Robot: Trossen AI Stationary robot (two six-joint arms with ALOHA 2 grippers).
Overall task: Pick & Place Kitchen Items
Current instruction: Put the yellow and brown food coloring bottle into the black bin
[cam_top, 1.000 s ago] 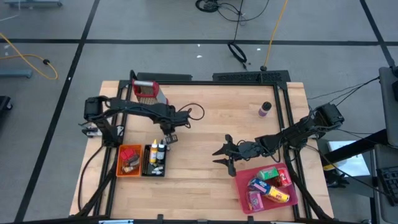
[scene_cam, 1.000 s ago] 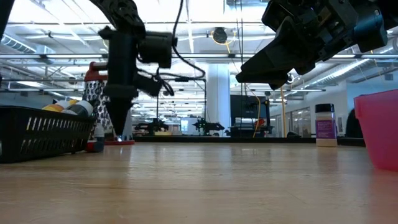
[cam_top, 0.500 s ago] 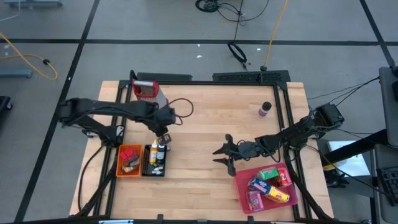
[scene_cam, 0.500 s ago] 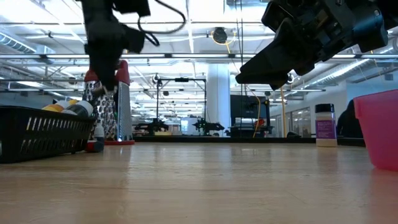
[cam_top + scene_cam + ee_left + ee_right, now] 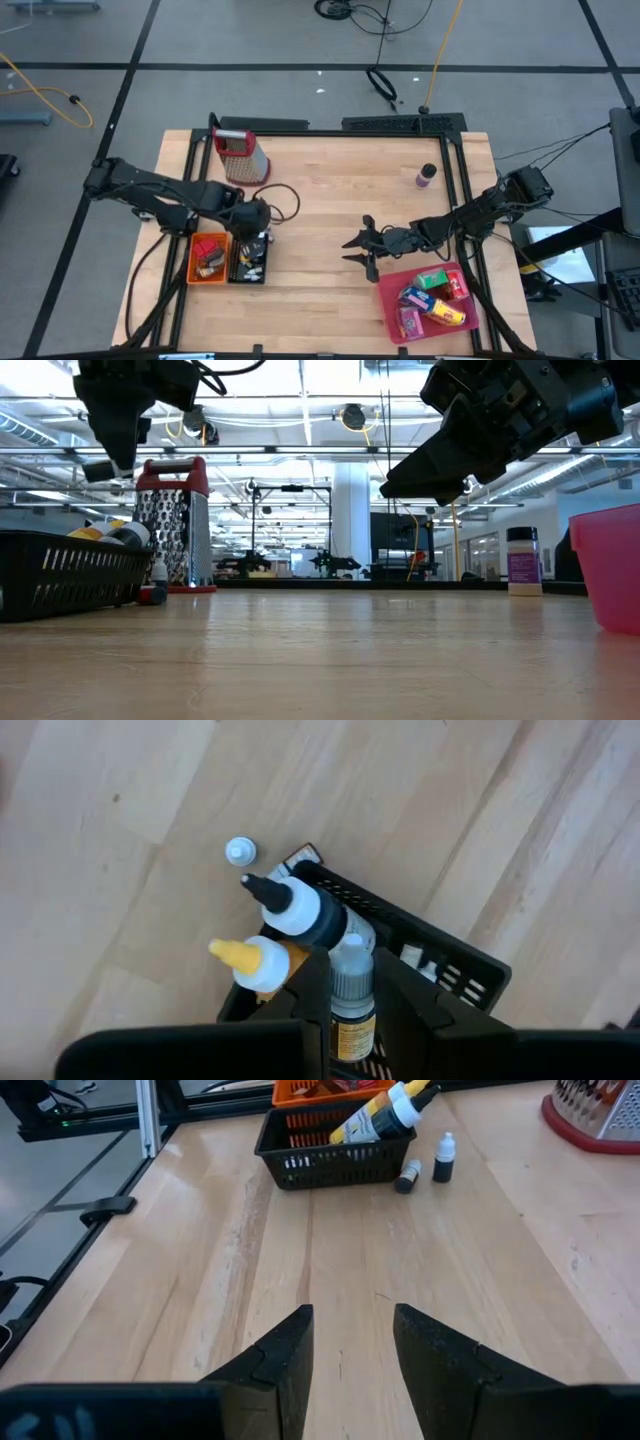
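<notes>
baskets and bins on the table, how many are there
3. An orange basket sits near the table's left front. A black basket is right beside it. A pink bin is at the right front corner. None appears to be hidden.

Bottles [image 5: 249, 252] in basket [image 5: 247, 277] beside bin [image 5: 196, 277]
</notes>
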